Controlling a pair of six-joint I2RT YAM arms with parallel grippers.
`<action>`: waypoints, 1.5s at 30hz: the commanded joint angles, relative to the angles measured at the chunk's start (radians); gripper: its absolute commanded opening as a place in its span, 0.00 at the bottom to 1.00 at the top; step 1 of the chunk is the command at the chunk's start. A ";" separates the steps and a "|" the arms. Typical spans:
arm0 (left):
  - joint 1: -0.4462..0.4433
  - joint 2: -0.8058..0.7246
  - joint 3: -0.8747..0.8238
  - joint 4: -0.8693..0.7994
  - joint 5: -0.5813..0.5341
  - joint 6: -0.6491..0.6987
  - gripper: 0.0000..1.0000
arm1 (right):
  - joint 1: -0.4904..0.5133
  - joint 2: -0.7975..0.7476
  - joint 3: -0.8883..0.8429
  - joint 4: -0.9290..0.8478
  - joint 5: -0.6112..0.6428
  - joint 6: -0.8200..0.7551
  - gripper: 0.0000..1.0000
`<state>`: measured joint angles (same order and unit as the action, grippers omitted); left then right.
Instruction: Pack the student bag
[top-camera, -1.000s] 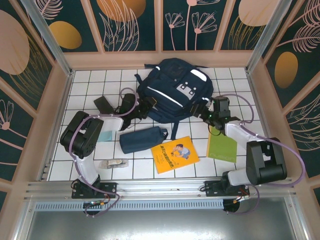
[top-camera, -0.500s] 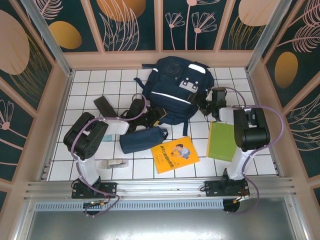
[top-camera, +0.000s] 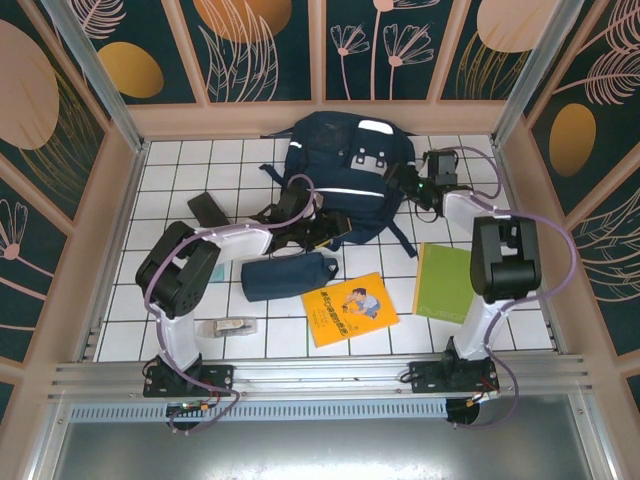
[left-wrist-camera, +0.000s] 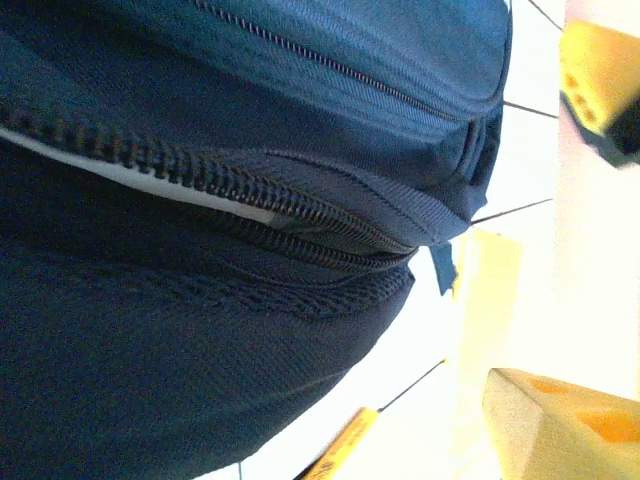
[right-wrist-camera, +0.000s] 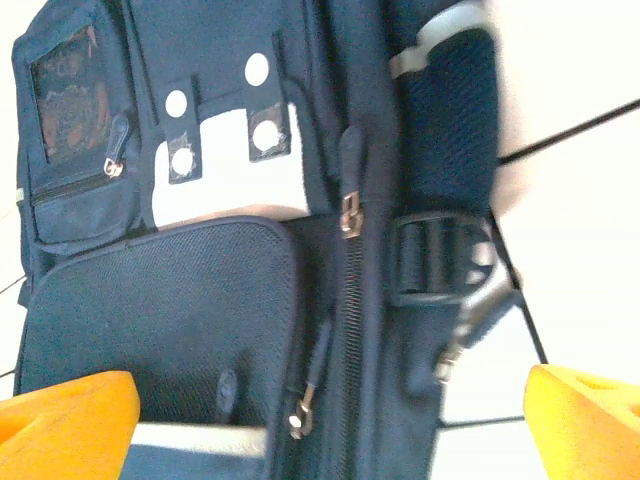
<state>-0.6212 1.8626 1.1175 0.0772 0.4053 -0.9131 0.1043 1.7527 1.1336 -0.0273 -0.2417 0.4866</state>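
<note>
The student bag (top-camera: 345, 165), a navy backpack with white stripes and dotted white patches, lies at the back middle of the tiled floor. My left gripper (top-camera: 318, 222) sits at its lower left edge. In the left wrist view the bag's fabric and zip (left-wrist-camera: 230, 190) are very close, and both yellow fingers show at the right edge. My right gripper (top-camera: 405, 185) is at the bag's right side. Its orange fingers (right-wrist-camera: 65, 420) stand wide apart, open, over the side zip and its pull (right-wrist-camera: 305, 420), gripping nothing.
A navy pencil pouch (top-camera: 287, 278), an orange book (top-camera: 349, 308) and a green notebook (top-camera: 445, 282) lie in front of the bag. A black object (top-camera: 208, 208) and a small clear item (top-camera: 228, 326) lie at the left. Walls enclose the floor.
The bag has turned more upright. The right gripper has moved toward the back wall, the left one slightly toward the front, and both grippers' jaws have widened.
</note>
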 joint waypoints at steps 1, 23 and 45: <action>0.072 -0.086 -0.005 -0.050 -0.117 0.102 0.87 | 0.006 -0.119 -0.071 -0.158 0.143 -0.043 0.99; -0.020 -0.129 0.176 -0.272 -0.367 0.360 0.88 | -0.303 -0.484 -0.581 -0.267 0.326 0.152 0.99; -0.062 -0.101 0.138 -0.052 0.094 0.180 0.80 | -0.029 -0.469 -0.543 -0.271 0.052 0.158 0.64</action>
<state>-0.6483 1.7096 1.2903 -0.1448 0.3050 -0.6147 0.0555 1.3067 0.5720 -0.2604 -0.1425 0.6785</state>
